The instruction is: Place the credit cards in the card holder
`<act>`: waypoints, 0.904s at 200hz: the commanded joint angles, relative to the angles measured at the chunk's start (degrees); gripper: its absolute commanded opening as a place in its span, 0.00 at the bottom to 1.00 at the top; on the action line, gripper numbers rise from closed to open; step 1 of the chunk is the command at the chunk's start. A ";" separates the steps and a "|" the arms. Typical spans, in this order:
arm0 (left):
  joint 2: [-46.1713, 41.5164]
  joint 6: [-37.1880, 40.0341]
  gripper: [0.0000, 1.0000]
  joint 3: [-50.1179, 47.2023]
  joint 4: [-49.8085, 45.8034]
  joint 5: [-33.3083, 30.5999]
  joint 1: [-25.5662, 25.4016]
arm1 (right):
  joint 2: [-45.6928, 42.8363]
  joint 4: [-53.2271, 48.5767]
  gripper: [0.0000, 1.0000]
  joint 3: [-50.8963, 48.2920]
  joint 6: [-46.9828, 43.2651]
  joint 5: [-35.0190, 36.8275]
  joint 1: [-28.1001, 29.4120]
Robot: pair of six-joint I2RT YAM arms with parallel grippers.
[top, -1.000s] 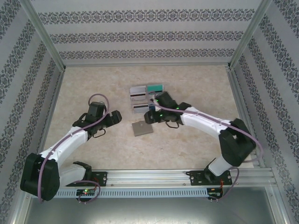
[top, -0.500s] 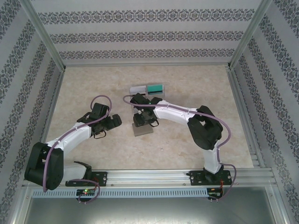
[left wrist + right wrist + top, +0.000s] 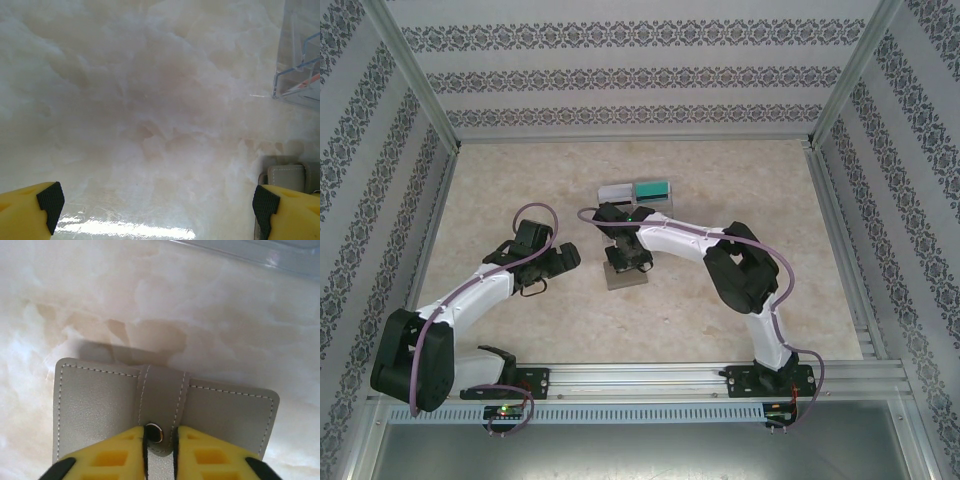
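The card holder (image 3: pixel 629 279) lies folded flat on the table, grey-brown, its snap strap (image 3: pixel 161 390) fastened across it. My right gripper (image 3: pixel 626 258) is right above it. In the right wrist view the yellow fingers (image 3: pixel 120 452) are drawn in on the strap's rounded end (image 3: pixel 161 440), by the snap button. Credit cards, one white-grey (image 3: pixel 616 192) and one teal (image 3: pixel 652 189), stand in a clear rack behind it. My left gripper (image 3: pixel 568 255) hovers wide open just left of the holder, whose corner (image 3: pixel 287 176) lies beside the right fingertip (image 3: pixel 265 202).
The clear card rack (image 3: pixel 300 65) stands just beyond the holder, close behind my right wrist. Aluminium frame rails (image 3: pixel 825 180) and patterned walls bound the marble table on three sides. Bare tabletop (image 3: pixel 520 190) stretches to the far left.
My right arm has come down to the card holder, and its jaws have narrowed onto the strap. The left arm has barely shifted.
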 commanded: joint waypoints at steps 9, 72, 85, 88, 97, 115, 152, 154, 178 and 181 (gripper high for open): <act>-1.92 1.78 0.99 -0.23 1.39 -0.45 -0.17 | -2.59 1.00 0.08 -2.87 2.07 1.36 -0.73; -0.73 3.57 0.98 2.15 7.30 6.30 -2.14 | -21.82 15.44 0.09 -18.87 13.50 -13.67 -8.78; 0.03 3.60 0.98 3.11 8.17 7.46 -2.60 | -26.31 19.27 0.10 -23.29 17.49 -17.17 -10.94; 0.18 3.65 0.98 3.29 8.52 8.03 -2.73 | -27.35 20.31 0.10 -24.68 18.64 -17.92 -11.41; 0.98 3.97 0.97 3.91 9.66 9.58 -3.05 | -30.48 24.26 0.10 -29.13 22.59 -20.57 -13.12; 3.05 4.91 0.96 5.99 10.75 11.08 -4.35 | -36.81 34.56 0.10 -40.26 32.98 -24.84 -16.54; 9.70 6.40 0.94 11.40 12.24 12.72 -8.32 | -46.96 44.00 0.10 -56.28 46.37 -25.69 -18.37; 10.01 6.40 0.94 11.74 12.21 12.77 -8.59 | -47.35 43.67 0.10 -56.46 46.29 -25.53 -18.32; 13.23 5.63 0.93 13.69 13.08 13.40 -11.25 | -51.29 45.30 0.10 -59.08 48.67 -24.19 -19.29; 13.59 5.47 0.93 13.81 13.26 13.52 -11.40 | -51.58 44.81 0.10 -58.84 48.47 -24.26 -19.51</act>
